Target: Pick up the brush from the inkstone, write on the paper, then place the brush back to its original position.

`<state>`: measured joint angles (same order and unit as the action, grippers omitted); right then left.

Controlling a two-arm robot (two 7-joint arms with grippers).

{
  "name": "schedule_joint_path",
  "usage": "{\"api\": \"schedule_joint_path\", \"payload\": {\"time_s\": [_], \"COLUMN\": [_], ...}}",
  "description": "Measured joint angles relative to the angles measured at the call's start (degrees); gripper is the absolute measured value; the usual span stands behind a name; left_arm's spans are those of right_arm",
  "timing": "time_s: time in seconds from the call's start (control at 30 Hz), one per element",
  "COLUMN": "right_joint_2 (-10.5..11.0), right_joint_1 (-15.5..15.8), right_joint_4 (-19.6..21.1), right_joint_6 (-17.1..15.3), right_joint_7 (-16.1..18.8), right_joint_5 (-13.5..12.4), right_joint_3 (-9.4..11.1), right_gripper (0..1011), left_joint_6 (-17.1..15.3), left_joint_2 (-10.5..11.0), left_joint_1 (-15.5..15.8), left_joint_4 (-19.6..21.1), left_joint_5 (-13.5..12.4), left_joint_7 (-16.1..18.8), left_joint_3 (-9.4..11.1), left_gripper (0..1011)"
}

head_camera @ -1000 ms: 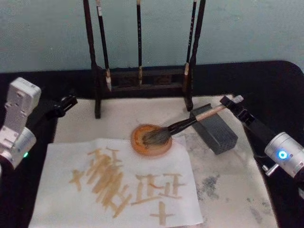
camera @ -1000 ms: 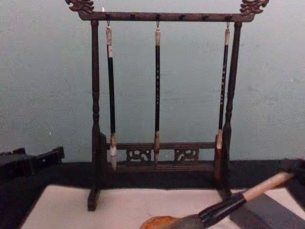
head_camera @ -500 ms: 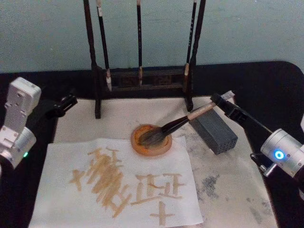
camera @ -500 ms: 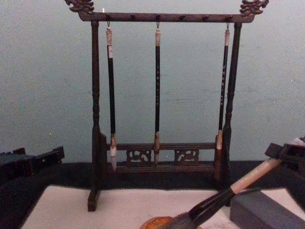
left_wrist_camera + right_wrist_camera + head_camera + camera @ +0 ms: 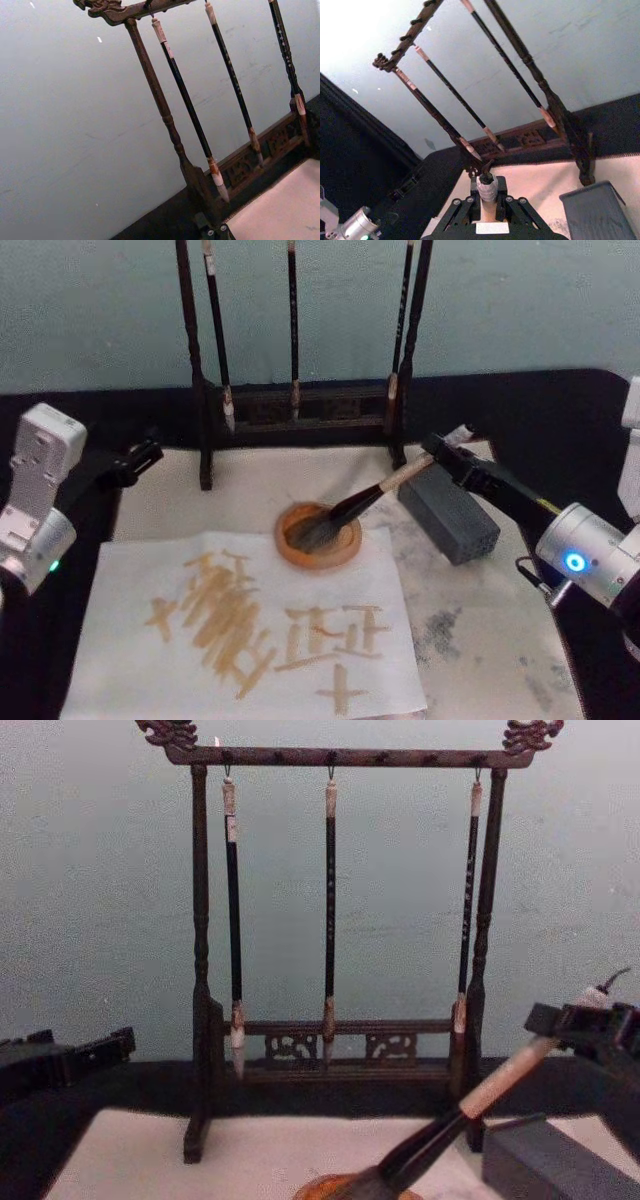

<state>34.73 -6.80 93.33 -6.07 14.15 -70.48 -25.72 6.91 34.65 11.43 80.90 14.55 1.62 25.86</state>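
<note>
Right end effector pinching brush handle.
Bristles down in orange inkstone; left end effector parked at left, grip state cannot be told.

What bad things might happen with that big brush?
The right gripper holds the brush only by its handle end, so it might slip. Its bristles sit in the round orange dish; dragging could tip it or drip on the paper. That arm could bump the grey block. The left gripper idles at the left.
</note>
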Motion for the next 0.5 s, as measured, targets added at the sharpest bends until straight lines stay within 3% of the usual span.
{"api": "schedule_joint_path", "payload": {"time_s": [0.5], "right_joint_2": [1.4], "right_joint_1": [-0.3], "right_joint_4": [5.1], "right_joint_6": [-0.7], "right_joint_7": [-1.1], "right_joint_5": [2.9], "right_joint_3": [0.5], "right_gripper": [189], "left_joint_6": [0.0], "left_joint_2": [0.0], "left_joint_1": [0.0], "left_joint_4": [0.0], "left_joint_5": [0.0], "left_joint_7": [0.0], "left_joint_3": [0.0], "left_gripper": [1000]}}
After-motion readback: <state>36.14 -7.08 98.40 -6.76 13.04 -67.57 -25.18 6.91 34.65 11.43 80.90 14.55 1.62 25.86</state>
